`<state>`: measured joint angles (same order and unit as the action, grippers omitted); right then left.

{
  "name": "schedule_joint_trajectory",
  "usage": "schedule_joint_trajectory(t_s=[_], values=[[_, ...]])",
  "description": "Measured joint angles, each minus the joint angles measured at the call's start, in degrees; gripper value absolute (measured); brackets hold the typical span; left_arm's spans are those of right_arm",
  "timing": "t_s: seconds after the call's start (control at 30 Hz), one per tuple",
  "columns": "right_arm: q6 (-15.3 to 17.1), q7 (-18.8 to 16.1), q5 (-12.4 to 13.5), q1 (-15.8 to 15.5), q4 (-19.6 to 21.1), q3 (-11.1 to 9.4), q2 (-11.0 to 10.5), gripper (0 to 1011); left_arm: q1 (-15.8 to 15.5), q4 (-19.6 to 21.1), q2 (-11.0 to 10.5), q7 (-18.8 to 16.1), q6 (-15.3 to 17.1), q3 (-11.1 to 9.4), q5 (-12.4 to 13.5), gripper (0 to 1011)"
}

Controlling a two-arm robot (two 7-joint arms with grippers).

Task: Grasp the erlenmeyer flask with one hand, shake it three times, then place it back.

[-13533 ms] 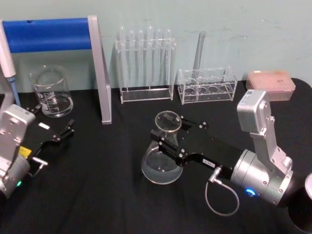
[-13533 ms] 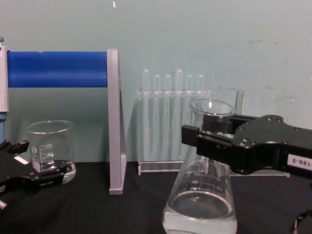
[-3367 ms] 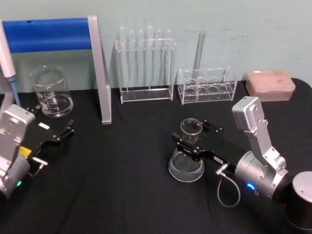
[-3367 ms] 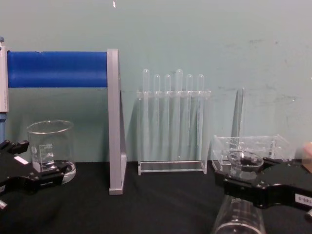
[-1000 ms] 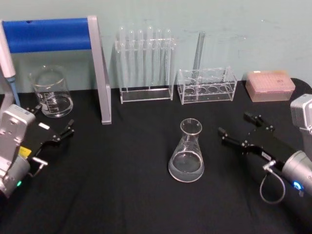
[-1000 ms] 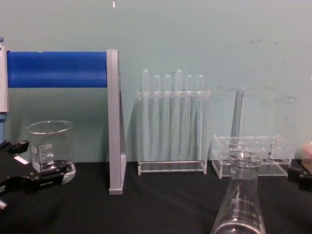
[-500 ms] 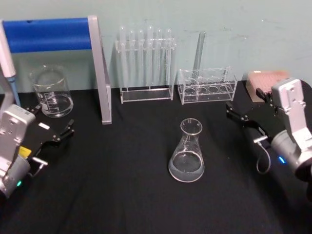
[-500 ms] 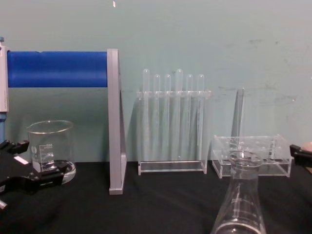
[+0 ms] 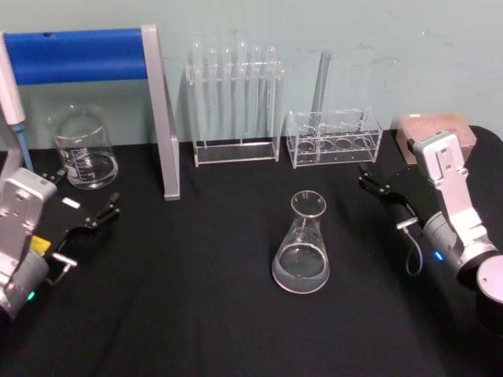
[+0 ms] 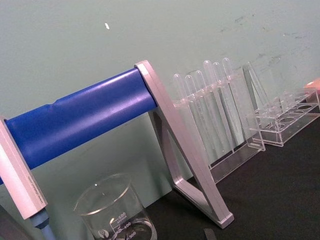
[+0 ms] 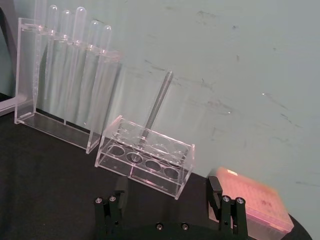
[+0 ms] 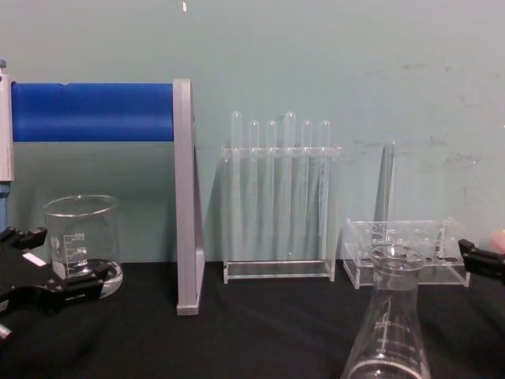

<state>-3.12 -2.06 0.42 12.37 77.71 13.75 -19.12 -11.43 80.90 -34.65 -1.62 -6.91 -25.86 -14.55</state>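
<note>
from the head view, the clear glass conical erlenmeyer flask (image 9: 301, 246) stands upright on the matt black table (image 9: 196, 314), alone in the middle, with nothing touching it; judging by that, the put-down is done and little or nothing of the task is left, though whether it was shaken cannot be read from this. the black right gripper (image 9: 376, 181) sits well to the flask's right with its jointed fingers spread wide and empty, near the low clear plastic rack (image 9: 334, 139). the black left gripper (image 9: 78, 206) with its small white label lies parked at the left by the squat cylindrical glass beaker (image 9: 82, 148), fingers parted and empty. on the left wrist view, the smooth blue cylinder on a grey metal frame (image 10: 90, 117) stands over the beaker (image 10: 116, 211), with thin round-ended test tubes (image 10: 210, 107) behind. on the right wrist view, two black fingers (image 11: 108, 212) stand far apart, pointing at the rack (image 11: 145, 162) and a pink ribbed box (image 11: 250, 202). across the chest view, the flask's (image 12: 388, 328) narrow neck and flared rim rise at the lower right, its faint white marks showing.
</note>
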Motion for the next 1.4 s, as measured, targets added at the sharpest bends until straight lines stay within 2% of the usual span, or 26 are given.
schedule_joint_trajectory(t_s=[1.4], values=[[0.1, -0.4, -0.1, -0.2, 0.1, -0.1, 0.2, 1003, 0.0, 0.0, 0.0, 0.0, 0.0, 0.0, 0.0, 1001]])
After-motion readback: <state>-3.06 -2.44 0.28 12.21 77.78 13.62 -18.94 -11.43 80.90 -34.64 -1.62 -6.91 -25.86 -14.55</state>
